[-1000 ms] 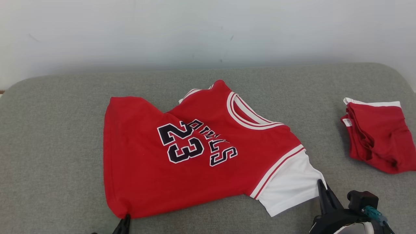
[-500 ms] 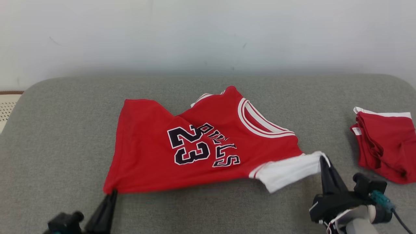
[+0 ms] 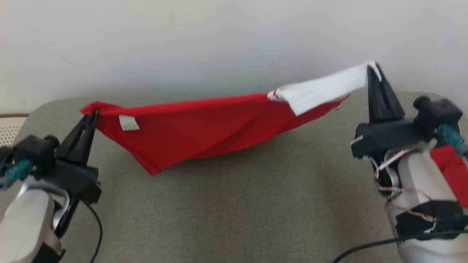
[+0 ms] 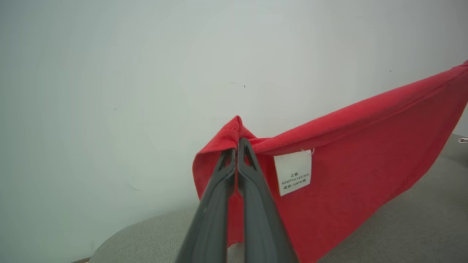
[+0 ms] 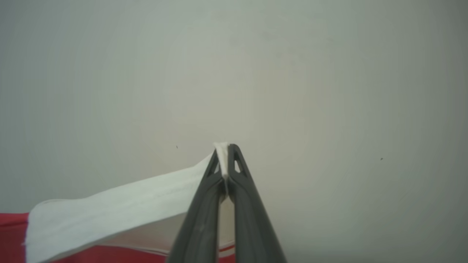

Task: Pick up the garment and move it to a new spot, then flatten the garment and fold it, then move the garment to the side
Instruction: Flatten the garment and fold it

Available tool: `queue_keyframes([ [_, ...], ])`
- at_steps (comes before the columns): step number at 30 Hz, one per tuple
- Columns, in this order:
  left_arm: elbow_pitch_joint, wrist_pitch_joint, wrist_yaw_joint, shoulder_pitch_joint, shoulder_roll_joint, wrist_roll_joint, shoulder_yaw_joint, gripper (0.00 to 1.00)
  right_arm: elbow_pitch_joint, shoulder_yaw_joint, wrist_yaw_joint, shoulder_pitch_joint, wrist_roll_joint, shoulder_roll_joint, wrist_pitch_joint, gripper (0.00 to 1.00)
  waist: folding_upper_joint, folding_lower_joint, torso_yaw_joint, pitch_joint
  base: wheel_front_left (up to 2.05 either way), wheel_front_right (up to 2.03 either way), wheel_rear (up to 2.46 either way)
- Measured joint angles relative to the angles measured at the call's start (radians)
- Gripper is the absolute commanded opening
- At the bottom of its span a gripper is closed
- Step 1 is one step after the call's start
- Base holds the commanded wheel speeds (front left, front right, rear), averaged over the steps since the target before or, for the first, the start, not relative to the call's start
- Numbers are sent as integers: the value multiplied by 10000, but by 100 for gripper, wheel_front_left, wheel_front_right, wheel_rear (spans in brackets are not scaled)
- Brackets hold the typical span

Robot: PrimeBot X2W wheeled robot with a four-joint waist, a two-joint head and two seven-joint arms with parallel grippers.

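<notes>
Over grey cushion (image 3: 234, 204), left fingers (image 3: 82, 133) and right fingers (image 3: 380, 95) pinch jersey (image 3: 204, 131) aloft; left wrist view shows label (image 4: 294, 171).

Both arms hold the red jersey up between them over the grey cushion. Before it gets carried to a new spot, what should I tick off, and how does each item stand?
1. Grip of the left gripper on the red corner of the jersey: ok, shut on the cloth.
2. Grip of the right gripper on the white sleeve: ok, shut on its edge.
3. Cloth wholly clear of the grey cushion: cannot tell; the low corner sags close to it.
4. Cloth level and spread: not ok; the right end is higher and the body hangs in folds.
5. Held cloth apart from the other red garment: ok; that one lies beyond the right forearm.
</notes>
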Motion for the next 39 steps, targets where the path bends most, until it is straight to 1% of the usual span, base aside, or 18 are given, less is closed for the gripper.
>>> queue_keyframes([
  [5,1081,35,-2,-1510,337,-86,-1020,0,268,336,0,-1360,-163,-261,0,0,0,0,-113,-14,0,0,0],
  [10,1868,65,-2,-2987,635,-268,-1634,0,688,704,2,-2796,-267,-458,0,0,0,0,-211,241,0,0,0],
  [13,2196,73,-2,-3840,658,-347,-1931,0,1018,863,0,-3649,-420,-631,0,0,0,0,-241,515,0,0,0],
  [17,2608,77,-2,-5007,529,-353,-2316,0,1603,1034,0,-4717,-543,-899,-2,0,0,0,-232,1044,0,0,0],
  [20,2993,77,0,-5930,290,-347,-2351,0,2052,1081,0,-5578,-642,-1035,0,0,1,1,-193,1543,0,0,0],
  [23,3363,65,132,-6962,86,-205,-2286,0,2355,1045,0,-6530,-836,-1116,0,0,1,2,-142,2116,0,0,0],
  [27,3820,33,535,-8314,-109,219,-2295,0,2673,895,0,-7878,-1354,-1212,0,0,2,3,-78,2941,0,0,0],
  [31,3730,31,991,-9520,-123,736,-2153,0,2439,401,0,-9159,-2100,-1239,-2,0,2,3,-23,3738,0,0,0],
  [35,3444,29,1162,-9963,-132,1083,-2046,0,2268,-48,0,-9781,-2596,-1202,-2,0,2,3,11,4227,0,0,0],
  [39,3219,29,1162,-10089,-109,1335,-2000,0,2196,-347,0,-10041,-2865,-991,-2,0,2,3,18,4678,0,0,0],
])
